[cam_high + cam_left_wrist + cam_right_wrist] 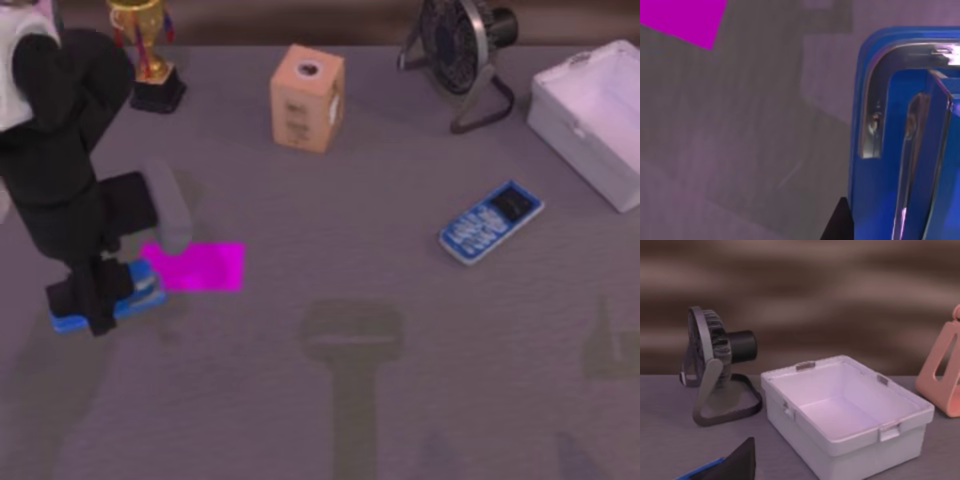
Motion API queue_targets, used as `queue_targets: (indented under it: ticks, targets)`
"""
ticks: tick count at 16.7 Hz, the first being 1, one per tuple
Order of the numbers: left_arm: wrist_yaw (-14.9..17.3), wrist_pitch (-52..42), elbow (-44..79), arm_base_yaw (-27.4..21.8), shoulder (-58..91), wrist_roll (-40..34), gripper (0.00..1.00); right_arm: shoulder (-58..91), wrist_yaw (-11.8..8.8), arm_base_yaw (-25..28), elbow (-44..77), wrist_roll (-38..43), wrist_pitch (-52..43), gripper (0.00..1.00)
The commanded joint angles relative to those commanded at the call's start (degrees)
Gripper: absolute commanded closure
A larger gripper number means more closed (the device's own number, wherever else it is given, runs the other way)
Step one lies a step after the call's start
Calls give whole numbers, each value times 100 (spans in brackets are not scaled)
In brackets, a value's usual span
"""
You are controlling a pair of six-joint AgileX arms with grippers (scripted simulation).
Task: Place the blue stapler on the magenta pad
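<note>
Grey-purple and matte, the counter (400, 400) carries everything in the top view, with a dark blurred wall behind its far edge. Near the left edge, about midway between the far and near edges, the left hand (100, 290) is over the blue stapler (140, 290), its dark fingers clamping the body. The stapler is held up above the counter, its right end just beside the near-left corner of the magenta pad (200, 267), and most of its body is off the pad. In the left wrist view the stapler (905, 150) fills one side, its silvery strip curving along the top, a dark fingertip (840, 222) shows at the frame's edge, and a corner of the pad (685, 17) lies well apart across bare counter. Along the far edge stand a gold trophy (148, 50) by the far-left corner, an orange tissue box (307, 97) toward the middle, and a grey desk fan (462, 50) farther right. A white open bin (590, 120) sits at the far-right corner, and a blue-and-white keypad phone (491, 222) lies tilted nearer the middle right. The right arm is out of the top view; its wrist view shows the fan (715, 365), the bin (850, 415) and an orange stand (945, 375).
</note>
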Motion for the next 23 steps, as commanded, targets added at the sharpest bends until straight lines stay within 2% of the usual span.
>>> queue_targets:
  ticks: [6,10,17,23]
  targets:
    - [12,-667,2367,-19,1511,1332,100,0,0,0,0,0,0,0]
    - [16,-945,3353,-22,2198,1988,100,0,0,0,0,0,0,0]
    - [12,-872,3393,-7,2301,2098,100,0,0,0,0,0,0,0]
    - [20,454,2449,-26,2649,2071,100,0,0,0,0,0,0,0]
